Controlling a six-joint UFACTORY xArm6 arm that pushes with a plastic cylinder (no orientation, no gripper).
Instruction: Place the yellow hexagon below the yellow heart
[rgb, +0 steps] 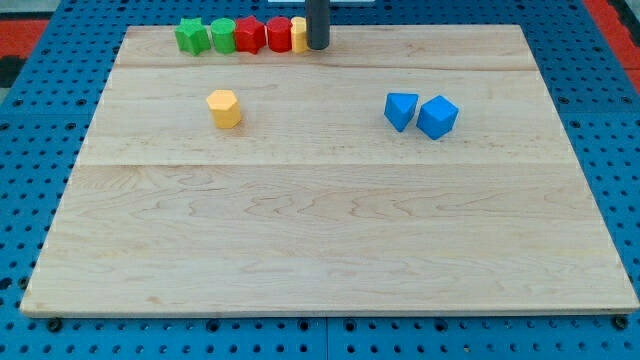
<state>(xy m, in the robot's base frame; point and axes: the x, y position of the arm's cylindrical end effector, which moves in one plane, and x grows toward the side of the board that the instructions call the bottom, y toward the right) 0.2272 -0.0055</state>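
Observation:
The yellow hexagon (225, 108) lies on the wooden board (330, 220) in the upper left part. A yellow block (298, 34), likely the heart, sits at the right end of a row along the board's top edge, partly hidden by the rod. My tip (317, 46) is at the top edge, touching or just right of that yellow block, and far up and right of the hexagon.
The top row holds, from the left, a green star-like block (192, 36), a green block (222, 35), a red block (249, 35) and another red block (277, 34). Two blue blocks (401, 110) (437, 117) lie side by side at the right.

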